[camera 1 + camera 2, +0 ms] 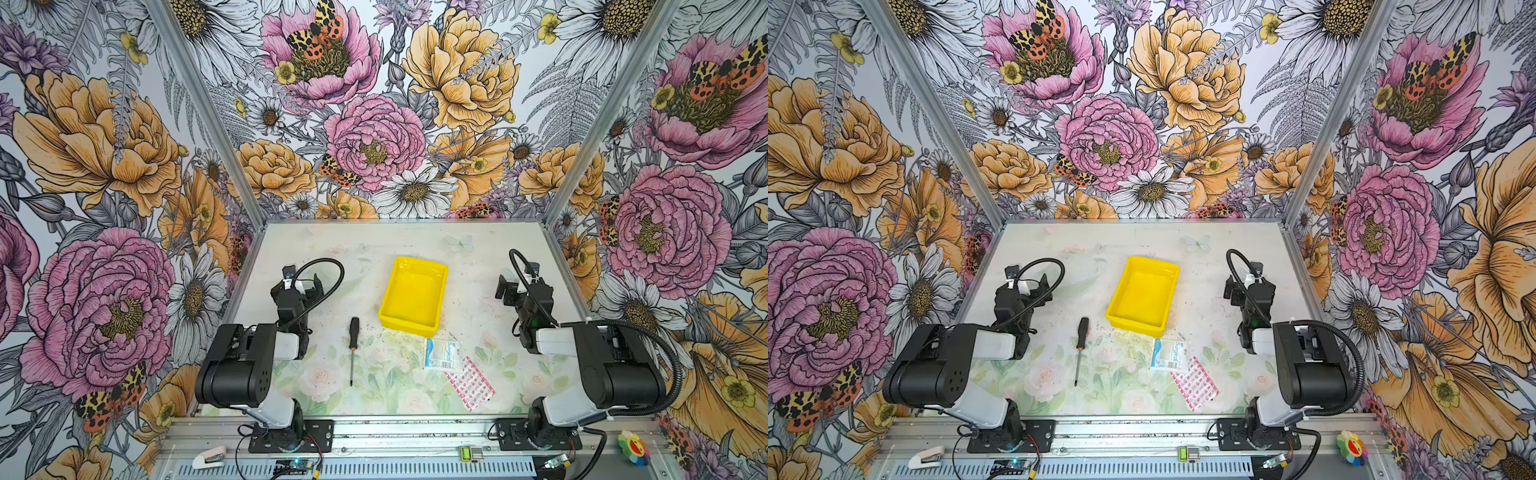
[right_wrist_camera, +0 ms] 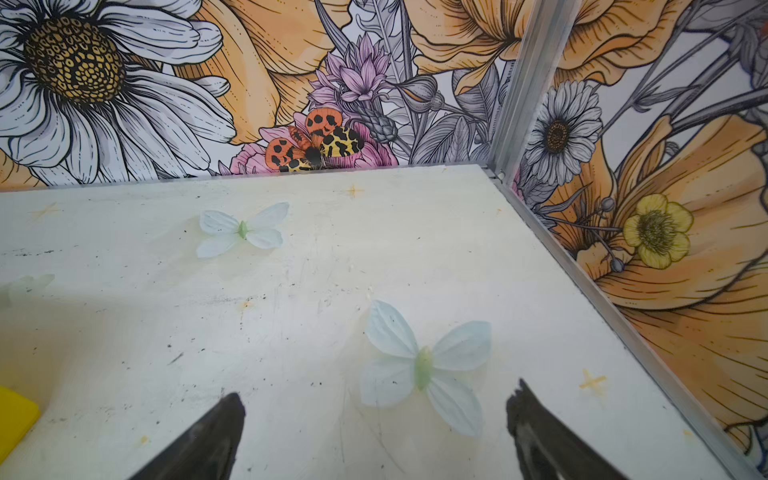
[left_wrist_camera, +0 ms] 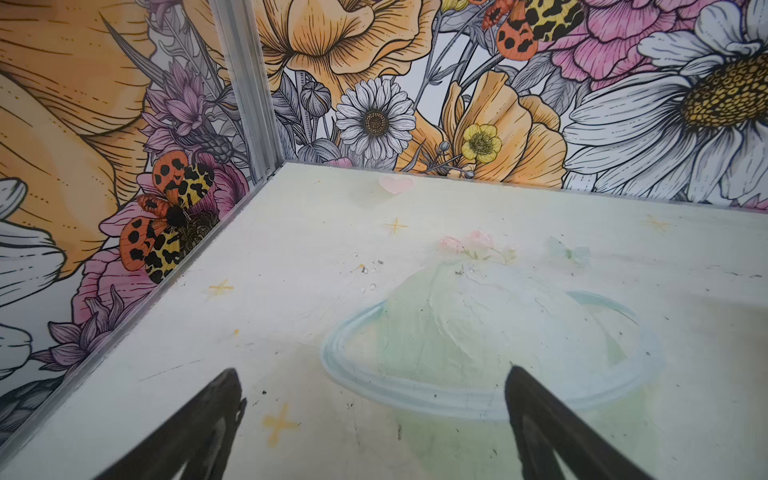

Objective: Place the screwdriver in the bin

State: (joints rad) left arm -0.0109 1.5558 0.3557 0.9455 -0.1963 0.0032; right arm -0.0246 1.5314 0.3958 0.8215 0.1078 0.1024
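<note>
screwdriver (image 1: 353,348) (image 1: 1080,348) is flat on the table (image 1: 374,241), outside the bin. Black handle points to the far wall, shaft tip to the near edge, nearly straight front-to-back. Nothing touches it.

bin (image 1: 409,326) (image 1: 1136,328) is mid-table, yellow, nothing in it. Its near-left corner is just beyond and to the right of the screwdriver handle, with a clear gap between them. 1 yellow corner of the bin also shows at the edge of the right wrist view (image 2: 14,411).

2 flat packets lie near the bin's front-right corner: a white packet with blue print (image 1: 444,353) just in front of the bin, and a pink checked packet (image 1: 469,382) overlapping its near corner, closer to the front edge.

left gripper (image 3: 372,370) (image 1: 309,286): jaws spread wide, nothing between them, only bare table below. It sits left of the bin and beyond the screwdriver handle, well apart from both, aimed at the far-left corner.

right gripper (image 2: 377,390) (image 1: 505,289): jaws also wide, holding nothing, over a printed butterfly (image 2: 424,365) on the table. It is right of the bin, aimed at the far-right corner.

Both arms are reaching forward over the table.
</note>
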